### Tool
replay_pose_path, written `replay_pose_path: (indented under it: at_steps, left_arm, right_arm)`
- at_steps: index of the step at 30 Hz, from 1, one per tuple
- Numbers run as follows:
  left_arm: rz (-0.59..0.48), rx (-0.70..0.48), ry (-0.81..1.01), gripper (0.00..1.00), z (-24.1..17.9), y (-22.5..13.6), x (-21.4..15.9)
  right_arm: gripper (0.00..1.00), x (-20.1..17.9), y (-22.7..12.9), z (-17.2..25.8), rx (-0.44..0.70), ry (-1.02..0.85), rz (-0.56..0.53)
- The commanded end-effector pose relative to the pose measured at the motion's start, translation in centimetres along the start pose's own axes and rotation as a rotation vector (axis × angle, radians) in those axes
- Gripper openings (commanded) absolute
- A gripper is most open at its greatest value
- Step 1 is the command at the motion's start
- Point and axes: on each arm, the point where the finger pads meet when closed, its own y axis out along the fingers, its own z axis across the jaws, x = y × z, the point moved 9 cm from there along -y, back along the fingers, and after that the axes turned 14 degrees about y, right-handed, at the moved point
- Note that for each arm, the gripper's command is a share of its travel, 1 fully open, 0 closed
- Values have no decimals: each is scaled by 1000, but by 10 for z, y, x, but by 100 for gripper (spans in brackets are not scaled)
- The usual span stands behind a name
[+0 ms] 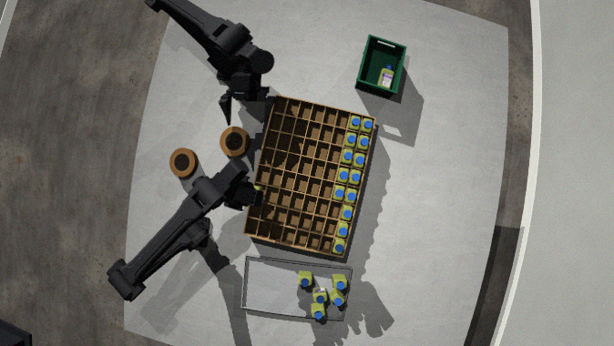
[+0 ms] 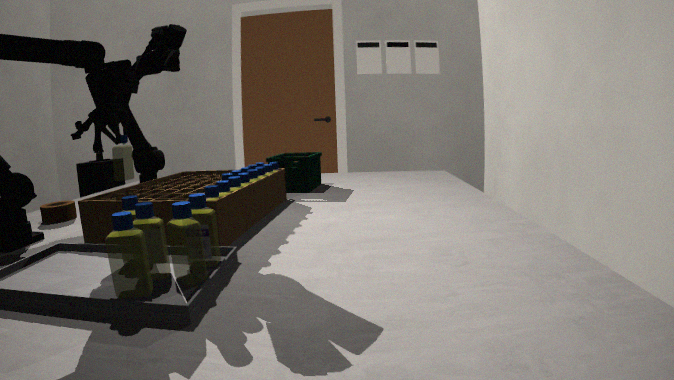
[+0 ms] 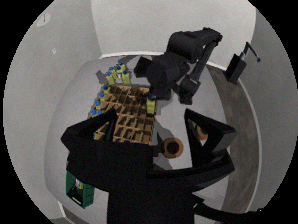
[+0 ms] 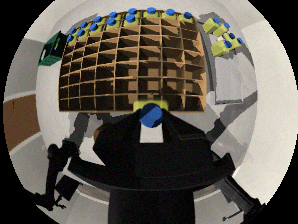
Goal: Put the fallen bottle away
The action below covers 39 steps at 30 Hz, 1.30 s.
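My right gripper [image 1: 258,195] [image 2: 122,142] [image 4: 151,112] is shut on a yellow-green bottle [image 2: 123,162] [image 3: 151,106] with a blue cap, held upright, cap up, above the carton's left edge in the top view. The carton [image 1: 246,234] [image 2: 260,210] [image 4: 95,111] has filled cells along its right side: one full column and part of the column beside it. The other visible cells look empty. My left gripper [image 1: 248,114] [image 3: 150,112] is open and empty, off the carton's upper left corner. In the exterior view the left fingertips cannot be made out.
A clear-walled tray [image 1: 243,282] [image 2: 95,308] below the carton holds several upright bottles. A green crate [image 1: 362,86] [image 2: 306,175] at the upper right holds one bottle [image 1: 386,77]. Two orange-brown rings [image 1: 182,173] [image 1: 223,142] lie left of the carton, near both arms.
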Motion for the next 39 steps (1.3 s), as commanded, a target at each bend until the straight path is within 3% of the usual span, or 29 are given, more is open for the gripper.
replay_pose_path:
  at_steps: [1,16,39]
  left_arm:
    - [-3,3,10,100,2,-3,5]
    - [-12,7,18,100,3,-3,9]
    - [-12,7,18,100,3,-3,9]
  right_arm:
    - [21,-2,12,4,13,23,-15]
    - [21,16,-10,18,48,47,-31]
    - [21,8,0,12,88,78,-41]
